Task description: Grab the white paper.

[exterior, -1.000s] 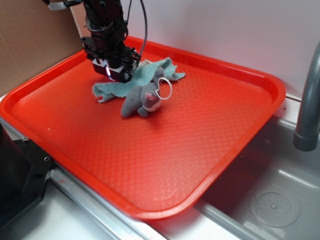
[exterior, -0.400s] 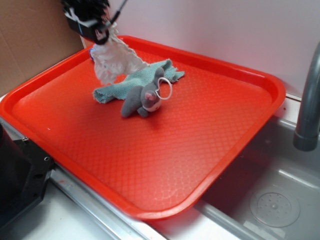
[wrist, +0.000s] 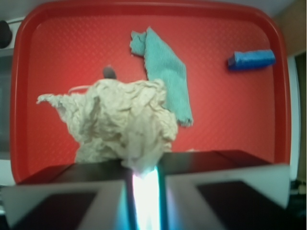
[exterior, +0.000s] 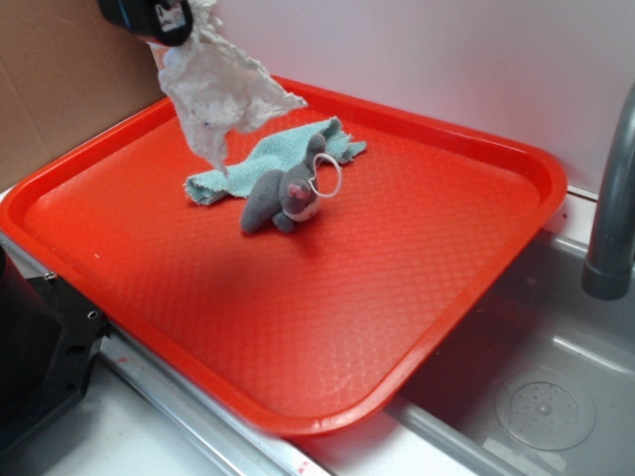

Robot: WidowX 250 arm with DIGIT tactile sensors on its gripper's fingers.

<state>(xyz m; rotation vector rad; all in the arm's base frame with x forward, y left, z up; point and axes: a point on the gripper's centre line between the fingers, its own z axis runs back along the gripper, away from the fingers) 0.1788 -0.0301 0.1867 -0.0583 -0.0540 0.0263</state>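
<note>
The crumpled white paper (exterior: 216,94) hangs in the air from my gripper (exterior: 179,20) at the top left of the exterior view, above the far left of the red tray (exterior: 417,248). Its lowest tip dangles just over the teal cloth (exterior: 268,154). In the wrist view the paper (wrist: 122,122) is pinched between the two jaws of my gripper (wrist: 144,175), which stand almost closed on it. The paper hides most of the grey plush toy (exterior: 288,195) in that view.
The teal woven cloth (wrist: 165,72) and the grey plush toy lie on the tray's far left part. A blue object (wrist: 252,59) lies near one tray corner in the wrist view. A grey faucet (exterior: 615,198) and sink basin (exterior: 546,397) are at the right; cardboard (exterior: 60,79) stands at the left.
My gripper closed on the white paper at the cloth, then rose up and left with it. The paper now hangs clear of the tray; cloth and toy stayed in place.
</note>
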